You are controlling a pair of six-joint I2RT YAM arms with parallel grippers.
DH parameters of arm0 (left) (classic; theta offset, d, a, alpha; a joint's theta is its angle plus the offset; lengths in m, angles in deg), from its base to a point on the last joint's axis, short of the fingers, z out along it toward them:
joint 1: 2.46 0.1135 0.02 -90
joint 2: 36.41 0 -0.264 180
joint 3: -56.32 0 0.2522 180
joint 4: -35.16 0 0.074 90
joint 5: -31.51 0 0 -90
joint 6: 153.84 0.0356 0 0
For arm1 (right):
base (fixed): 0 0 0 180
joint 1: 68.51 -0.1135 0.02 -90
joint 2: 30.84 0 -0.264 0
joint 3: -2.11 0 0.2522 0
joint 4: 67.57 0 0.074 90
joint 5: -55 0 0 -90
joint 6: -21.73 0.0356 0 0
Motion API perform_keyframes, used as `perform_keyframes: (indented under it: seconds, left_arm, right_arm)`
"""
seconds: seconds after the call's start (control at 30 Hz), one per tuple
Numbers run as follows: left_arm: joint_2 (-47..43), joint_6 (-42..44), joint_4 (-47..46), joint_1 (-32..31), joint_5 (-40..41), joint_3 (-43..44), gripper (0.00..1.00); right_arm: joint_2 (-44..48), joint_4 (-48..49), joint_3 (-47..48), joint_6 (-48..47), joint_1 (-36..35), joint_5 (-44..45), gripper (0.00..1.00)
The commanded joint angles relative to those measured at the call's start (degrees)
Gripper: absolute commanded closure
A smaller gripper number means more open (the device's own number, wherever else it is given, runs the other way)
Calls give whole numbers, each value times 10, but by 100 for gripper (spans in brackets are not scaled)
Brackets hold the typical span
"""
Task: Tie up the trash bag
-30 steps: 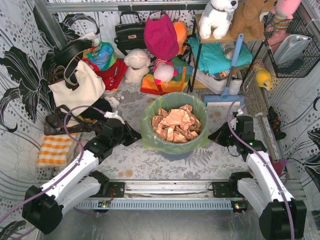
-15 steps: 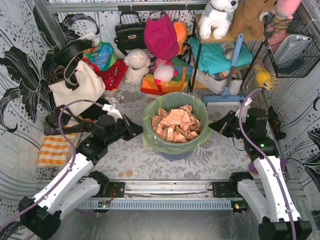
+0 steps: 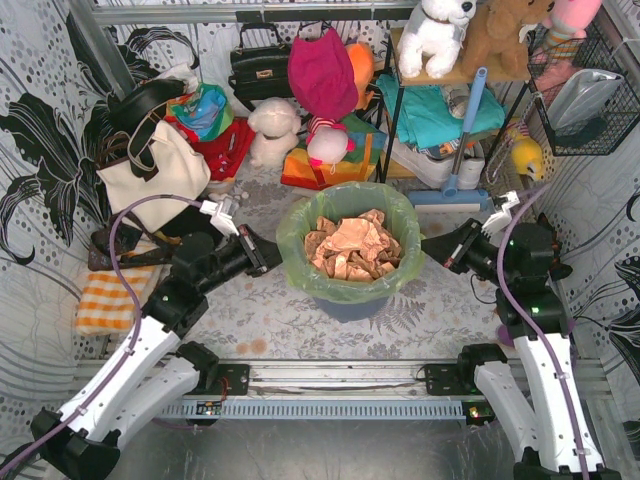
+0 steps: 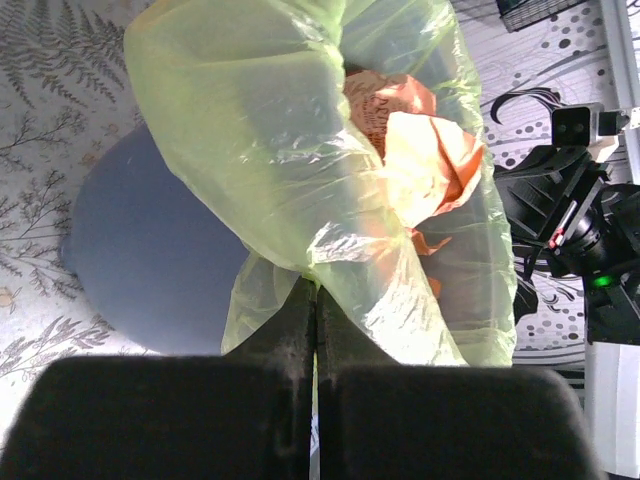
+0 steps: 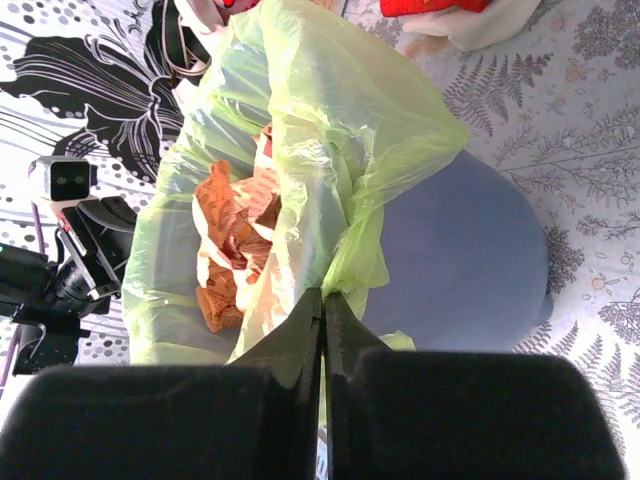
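Note:
The trash bag (image 3: 300, 262) is thin light-green plastic lining a round blue-grey bin (image 3: 345, 306) at the middle of the floor, with crumpled brown paper (image 3: 352, 247) inside. My left gripper (image 3: 272, 255) is shut on the bag's left rim; in the left wrist view its jaws (image 4: 316, 290) pinch a fold of the green plastic (image 4: 260, 110). My right gripper (image 3: 432, 247) is shut on the bag's right rim; in the right wrist view its jaws (image 5: 323, 297) pinch the plastic (image 5: 340, 100). Both rims are lifted off the bin's edge.
A cream tote bag (image 3: 155, 170) with black straps stands at the back left, an orange checked cloth (image 3: 108, 300) at the left. Plush toys (image 3: 275, 130), a black handbag (image 3: 258, 62) and a shelf rack (image 3: 440, 110) line the back. A metal rail (image 3: 330, 375) runs along the front.
Both grippers have risen, drawing the bag's rim up.

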Motion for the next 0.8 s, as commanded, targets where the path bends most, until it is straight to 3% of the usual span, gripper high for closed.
perform_keyframes:
  seconds: [0.0,0.3,0.77]
  left_arm:
    - [-3,12,-49,3,-20,28,100]
    - [21,10,-70,3,-37,57,100]
    - [68,0,-130,3,-77,91,100]
  right_arm:
    - [14,34,22,25,3,-6,100]
    - [45,-33,74,-13,3,79,100]
    - [-25,203,17,79,3,-125,100]
